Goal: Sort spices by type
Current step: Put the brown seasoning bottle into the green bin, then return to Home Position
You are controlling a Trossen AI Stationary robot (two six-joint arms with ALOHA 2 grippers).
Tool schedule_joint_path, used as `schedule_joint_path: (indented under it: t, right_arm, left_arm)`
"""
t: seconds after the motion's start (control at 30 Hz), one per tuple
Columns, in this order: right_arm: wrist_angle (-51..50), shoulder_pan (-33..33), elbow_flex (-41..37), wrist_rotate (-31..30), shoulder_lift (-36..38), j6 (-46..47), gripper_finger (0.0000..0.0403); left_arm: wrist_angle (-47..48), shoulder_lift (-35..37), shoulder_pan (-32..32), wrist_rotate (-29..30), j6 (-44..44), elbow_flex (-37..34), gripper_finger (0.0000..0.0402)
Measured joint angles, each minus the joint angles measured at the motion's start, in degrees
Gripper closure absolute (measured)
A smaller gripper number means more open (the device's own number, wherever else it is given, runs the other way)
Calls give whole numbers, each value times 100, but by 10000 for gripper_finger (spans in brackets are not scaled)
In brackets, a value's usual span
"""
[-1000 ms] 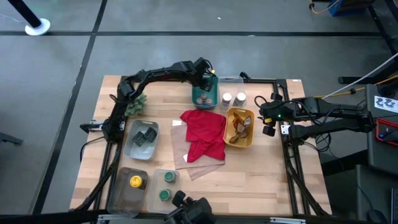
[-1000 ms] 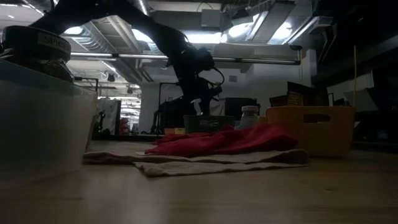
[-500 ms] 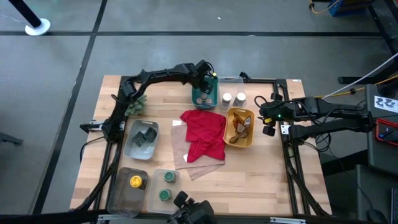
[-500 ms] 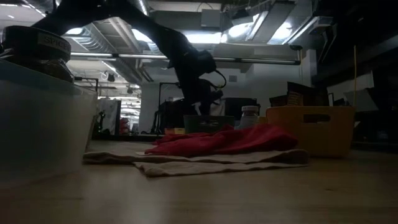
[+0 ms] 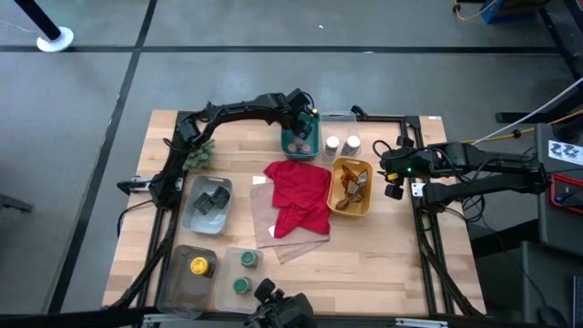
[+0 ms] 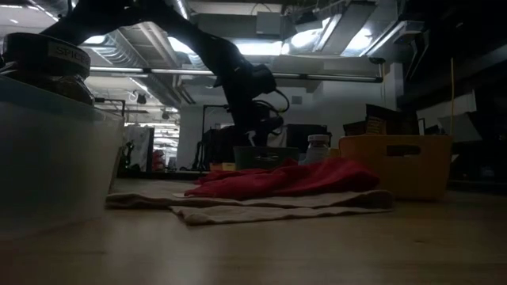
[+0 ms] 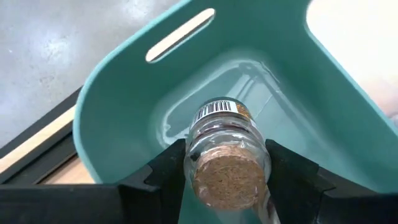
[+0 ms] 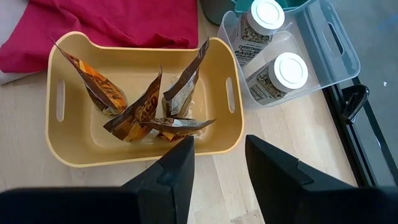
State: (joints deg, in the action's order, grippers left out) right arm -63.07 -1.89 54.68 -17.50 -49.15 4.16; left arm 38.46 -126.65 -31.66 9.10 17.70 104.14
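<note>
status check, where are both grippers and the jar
Left gripper jaws shut on cork-lidded glass jar, inside teal plastic bin. Right gripper jaws open, empty, beside yellow tub. Nothing blocking.

The overhead view is evenly and softly lit; the wooden table (image 5: 364, 255) reads clearly, shadows under the bins are faint, and the grey floor shows no glare. The table-level view is dim and backlit: bright ceiling lights (image 6: 309, 36) in the upper middle of the frame blow out, so the arm (image 6: 238, 71) below them is a black silhouette, and the right side sinks into darkness. The near tabletop and the pale bin (image 6: 47, 158) at the left edge are blurred, out of focus. Both wrist views are bright and sharp. The teal bin (image 7: 124, 99) carries soft sheen on its inner wall, and the white lids (image 8: 292, 68) are nearly washed out.
</note>
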Motion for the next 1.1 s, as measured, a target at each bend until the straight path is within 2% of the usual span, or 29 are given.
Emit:
schedule_joint_path:
  t: [0.2,0.7,1.1]
  right_arm:
    - [0,0,0,2,1,-2,260]
    - [-5,0,0,13,0,-4,260]
    - [-80,0,0,17,0,-4,260]
  left_arm:
    - [5,0,2,-226,-36,0,222]
    - [-43,0,-59,-306,-13,-70,221]
    - [-42,0,-146,-301,288,-70,176]
